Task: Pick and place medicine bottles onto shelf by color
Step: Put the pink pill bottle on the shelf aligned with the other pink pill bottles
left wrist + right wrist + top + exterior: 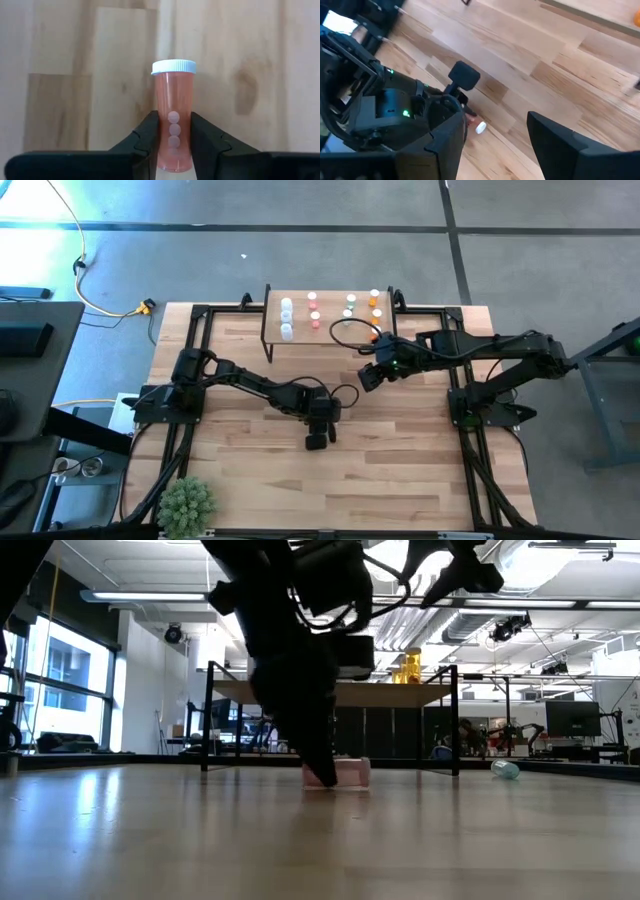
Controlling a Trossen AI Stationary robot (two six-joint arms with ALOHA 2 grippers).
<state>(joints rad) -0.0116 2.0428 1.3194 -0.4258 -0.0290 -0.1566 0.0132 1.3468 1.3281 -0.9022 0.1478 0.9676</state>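
A pink-red bottle (173, 122) with a white cap (173, 67) lies on the light-wood bench (75, 60). The left gripper (174, 145) pinches its lower body between both dark jaws. Three pale round spots run along the bottle's side.

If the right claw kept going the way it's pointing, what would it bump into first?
Probably the wooden table. The right gripper, jaws open, points down and across the bare boards. The left gripper, shut on a pink bottle, is farther along, off to one side; depth is hard to judge.
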